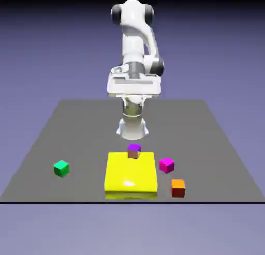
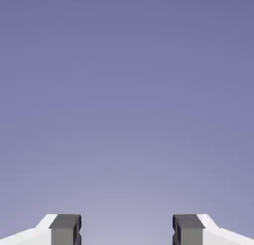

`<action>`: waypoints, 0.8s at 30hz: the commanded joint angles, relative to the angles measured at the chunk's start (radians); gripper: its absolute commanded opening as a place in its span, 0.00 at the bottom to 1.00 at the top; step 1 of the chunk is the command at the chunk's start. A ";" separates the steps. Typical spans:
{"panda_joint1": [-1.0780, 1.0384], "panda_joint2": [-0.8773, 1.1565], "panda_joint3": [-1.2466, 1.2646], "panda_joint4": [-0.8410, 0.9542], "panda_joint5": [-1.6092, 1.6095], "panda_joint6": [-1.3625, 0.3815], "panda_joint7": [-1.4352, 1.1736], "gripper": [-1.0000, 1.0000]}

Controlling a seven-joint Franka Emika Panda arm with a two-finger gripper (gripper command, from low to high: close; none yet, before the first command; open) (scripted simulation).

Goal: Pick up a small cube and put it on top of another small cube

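Grey table [image 1: 93, 124], 4 cubes, blue-violet backdrop [image 1: 217, 47]; the hand [image 2: 127, 229] is spread open, gripping nothing.

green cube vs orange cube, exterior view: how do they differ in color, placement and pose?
Color: the green cube is bright green; the orange cube is orange on top with a dark red-brown front.
Placement: green sits left of the yellow block, orange to its right and nearer the camera.
Pose: green is turned with an edge toward the camera, orange shows its front nearly square-on.
Shared: both are small cubes on the table.
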 commanded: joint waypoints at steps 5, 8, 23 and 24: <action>-0.168 0.181 -0.004 0.099 0.126 -0.116 0.171 0.50; -0.269 0.290 -0.006 0.158 0.201 -0.186 0.274 0.50; -0.774 0.834 -0.018 0.454 0.577 -0.535 0.786 0.50; -0.798 0.860 -0.018 0.469 0.595 -0.552 0.811 0.50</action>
